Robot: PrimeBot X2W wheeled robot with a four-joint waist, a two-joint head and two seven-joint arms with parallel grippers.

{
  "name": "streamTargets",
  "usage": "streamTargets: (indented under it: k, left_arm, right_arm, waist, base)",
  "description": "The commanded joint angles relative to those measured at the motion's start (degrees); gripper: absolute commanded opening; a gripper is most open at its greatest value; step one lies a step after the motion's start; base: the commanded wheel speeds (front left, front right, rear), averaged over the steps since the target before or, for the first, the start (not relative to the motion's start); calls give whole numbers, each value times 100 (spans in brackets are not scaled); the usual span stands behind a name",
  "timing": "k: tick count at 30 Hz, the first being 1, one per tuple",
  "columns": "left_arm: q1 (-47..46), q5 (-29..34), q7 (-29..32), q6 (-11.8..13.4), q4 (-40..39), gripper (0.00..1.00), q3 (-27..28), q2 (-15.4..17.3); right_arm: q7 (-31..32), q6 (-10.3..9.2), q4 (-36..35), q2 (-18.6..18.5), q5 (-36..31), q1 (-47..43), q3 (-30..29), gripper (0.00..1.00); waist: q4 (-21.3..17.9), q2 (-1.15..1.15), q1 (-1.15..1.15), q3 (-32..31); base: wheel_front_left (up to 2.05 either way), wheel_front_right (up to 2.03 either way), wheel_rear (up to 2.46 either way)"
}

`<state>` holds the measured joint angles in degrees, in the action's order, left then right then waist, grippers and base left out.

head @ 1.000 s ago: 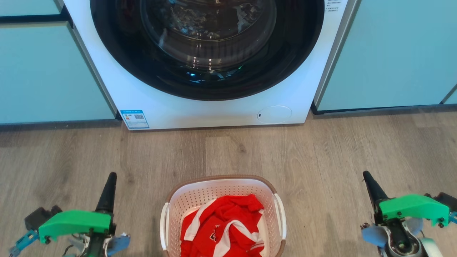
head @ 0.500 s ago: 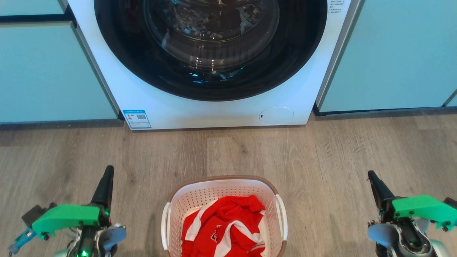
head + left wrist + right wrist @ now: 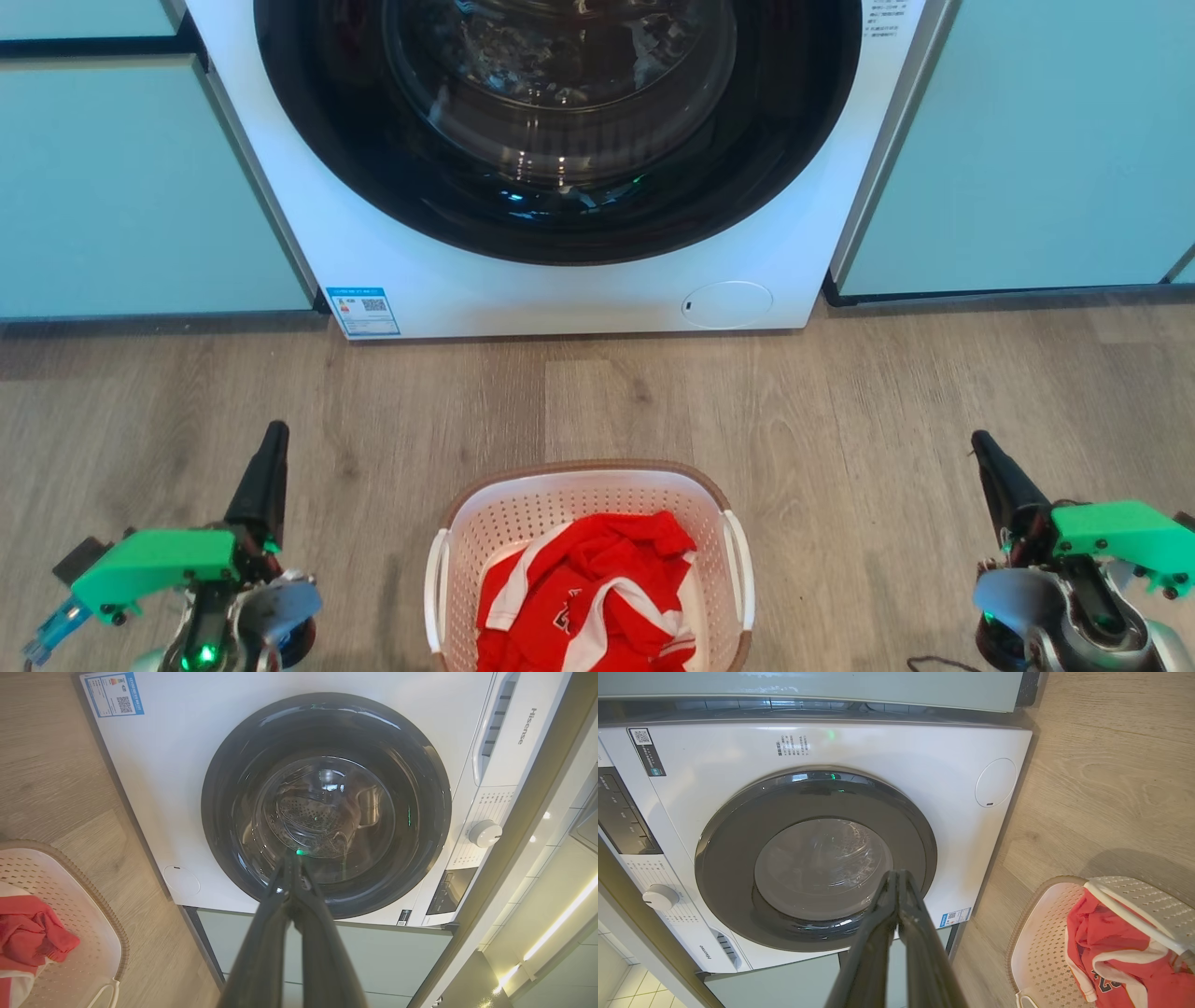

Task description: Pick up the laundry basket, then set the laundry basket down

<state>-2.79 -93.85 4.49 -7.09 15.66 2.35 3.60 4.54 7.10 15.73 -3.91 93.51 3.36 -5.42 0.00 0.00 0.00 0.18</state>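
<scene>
The laundry basket [image 3: 551, 509] stands on the wooden floor at the bottom centre of the head view, white, perforated, with a brown rim and white side handles. A red and white garment [image 3: 588, 602] lies inside it. The basket also appears at the left edge of the left wrist view [image 3: 70, 905] and at the lower right of the right wrist view [image 3: 1041, 933]. My left gripper [image 3: 271, 443] is well to the basket's left, shut, holding nothing. My right gripper [image 3: 985, 453] is well to its right, also shut and empty. Both point toward the washing machine.
A white front-loading washing machine [image 3: 485, 299] with a dark round door stands straight ahead, set between pale blue-green cabinet fronts [image 3: 121, 187]. Bare wooden floor [image 3: 840, 401] lies between machine and basket and on either side of the basket.
Both grippers have drifted slightly outward from the basket and a little up the head view. The head view has shifted a bit; the basket has stayed on the floor.
</scene>
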Motion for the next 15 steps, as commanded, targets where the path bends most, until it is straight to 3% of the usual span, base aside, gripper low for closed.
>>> streamTargets:
  k: [1, 15]
  left_arm:
    - [-322, -16, 22, -40, -172, 0, 196, 88]
    - [-324, 13, 50, -40, -170, 0, 231, 63]
  right_arm:
    - [29, 39, -183, -46, 37, 264, 95, 0]
    - [56, 39, -181, -22, 9, 267, 63, 0]
  waist:
    - [0, 0, 0, 0]
    - [0, 0, 0, 0]
  base:
    - [0, 0, 0]
    - [0, 0, 0]
